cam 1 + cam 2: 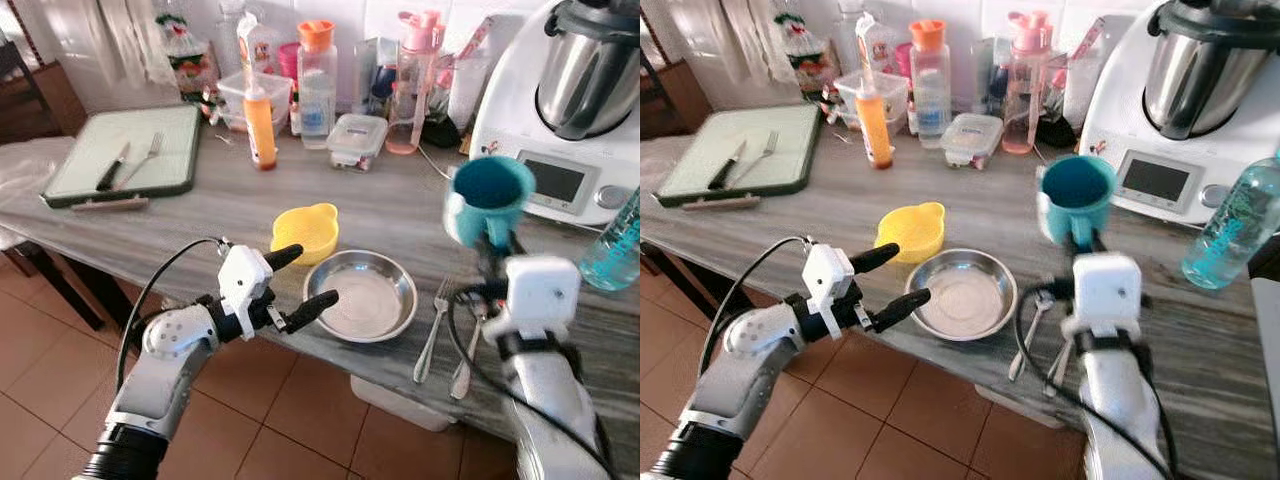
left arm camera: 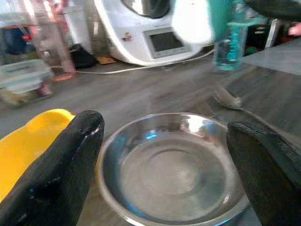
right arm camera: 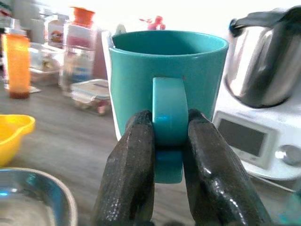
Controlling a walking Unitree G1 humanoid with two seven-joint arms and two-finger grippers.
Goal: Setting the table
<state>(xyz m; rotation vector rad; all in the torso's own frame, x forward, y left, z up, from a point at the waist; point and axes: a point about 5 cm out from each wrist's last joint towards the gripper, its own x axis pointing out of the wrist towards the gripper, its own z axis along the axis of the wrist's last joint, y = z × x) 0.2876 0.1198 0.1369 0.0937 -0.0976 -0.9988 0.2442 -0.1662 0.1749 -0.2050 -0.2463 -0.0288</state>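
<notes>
My right gripper (image 3: pixel 167 141) is shut on the handle of a teal mug (image 1: pixel 487 200), holding it upright above the counter, right of the steel bowl (image 1: pixel 362 295). A fork (image 1: pixel 432 328) and a spoon (image 1: pixel 465 362) lie on the counter between the bowl and my right arm. A yellow bowl (image 1: pixel 304 231) sits just behind the steel bowl. My left gripper (image 1: pixel 297 284) is open at the counter's front edge, its fingers (image 2: pixel 61 179) pointing at the steel bowl (image 2: pixel 171 167) and holding nothing.
A white kitchen machine (image 1: pixel 560 110) stands at the back right, with a blue bottle (image 1: pixel 618 240) beside it. Bottles and containers (image 1: pixel 318 85) line the back wall. A green tray (image 1: pixel 125 150) with a knife and fork lies at the far left. Tiled floor (image 1: pixel 300 410) lies below.
</notes>
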